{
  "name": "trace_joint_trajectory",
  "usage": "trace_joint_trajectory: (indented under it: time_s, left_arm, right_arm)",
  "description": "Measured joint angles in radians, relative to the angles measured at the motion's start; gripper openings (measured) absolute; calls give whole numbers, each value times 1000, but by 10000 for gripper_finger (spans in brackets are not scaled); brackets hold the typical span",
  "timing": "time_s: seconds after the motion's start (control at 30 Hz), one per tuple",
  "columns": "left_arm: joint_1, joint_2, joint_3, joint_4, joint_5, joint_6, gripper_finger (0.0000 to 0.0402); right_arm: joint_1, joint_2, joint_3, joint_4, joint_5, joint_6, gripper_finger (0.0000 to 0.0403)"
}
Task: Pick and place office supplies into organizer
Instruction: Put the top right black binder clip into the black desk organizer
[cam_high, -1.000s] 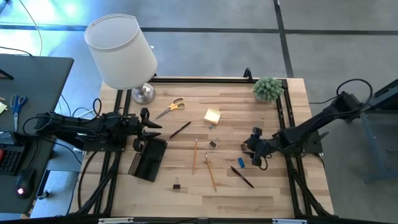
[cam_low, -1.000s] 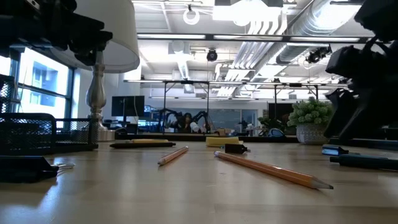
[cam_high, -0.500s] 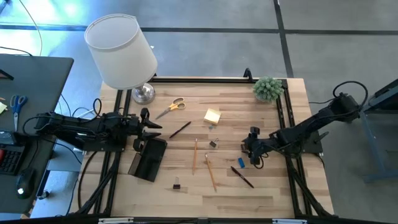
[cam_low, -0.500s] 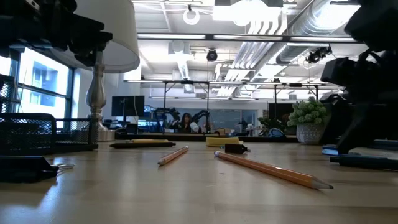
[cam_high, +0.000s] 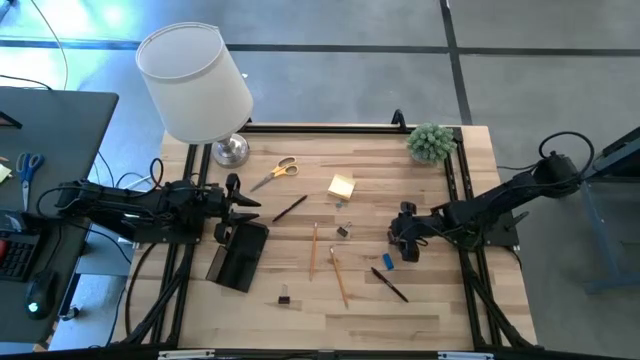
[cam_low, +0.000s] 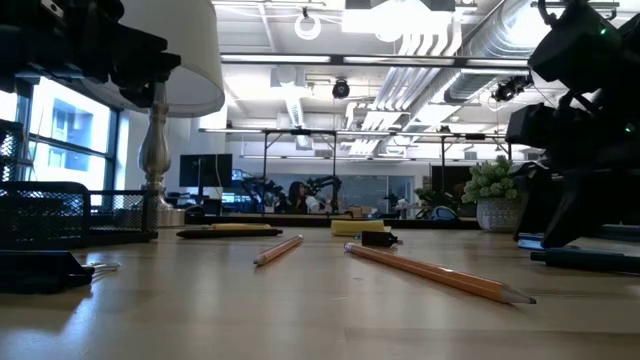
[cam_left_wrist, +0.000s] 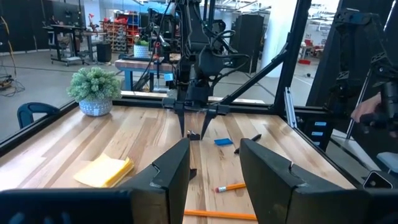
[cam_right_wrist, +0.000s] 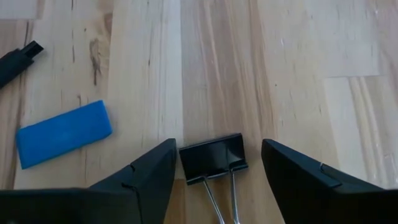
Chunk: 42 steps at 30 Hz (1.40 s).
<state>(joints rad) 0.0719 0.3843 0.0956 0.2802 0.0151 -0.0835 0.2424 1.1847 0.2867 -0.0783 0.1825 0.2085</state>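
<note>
My right gripper (cam_high: 404, 240) (cam_right_wrist: 219, 147) is open and points down at the table. Its fingers stand a little short of a small black binder clip (cam_right_wrist: 213, 158) without plainly touching it. A small blue piece (cam_right_wrist: 63, 133) (cam_high: 387, 261) and a black pen (cam_high: 390, 285) lie just beside it. My left gripper (cam_high: 240, 214) (cam_left_wrist: 214, 146) waits open over the black organizer (cam_high: 238, 256), which sits on the table's left side. Yellow scissors (cam_high: 277, 170), a sticky-note pad (cam_high: 341, 186), two pencils (cam_high: 314, 250) and another pen (cam_high: 290, 208) lie flat mid-table.
A white-shaded lamp (cam_high: 195, 85) stands at the far left corner and a small green plant (cam_high: 430, 142) at the far right. Two more tiny clips (cam_high: 343, 231) (cam_high: 284, 298) lie loose on the wood. Black frame rails run along both sides of the table.
My right gripper has shifted a little toward the table's left and far edge, ending a little short of the black clip near the blue piece. Nothing on the table has moved.
</note>
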Motion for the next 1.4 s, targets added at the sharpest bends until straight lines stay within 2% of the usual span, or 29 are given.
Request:
trace_joint_trajectory:
  time_s: [0.47, 0.8, 1.13, 1.27, 1.4]
  left_arm:
    - [0, 0, 0, 0, 0, 0, 131]
    - [0, 0, 0, 3, -9, 0, 131]
    - [0, -2, 0, 24, -49, 0, 131]
    - [0, -2, 0, 71, -49, 0, 131]
    - [0, -3, 0, 94, -50, 0, 131]
  right_arm:
    - [0, 1, -1, 18, 3, -1, 142]
    - [0, 1, 60, 85, 44, -8, 154]
    - [0, 6, 178, 211, 132, -34, 139]
    - [0, 66, 214, 351, 132, -79, 145]
    - [0, 197, 294, 441, 131, -138, 144]
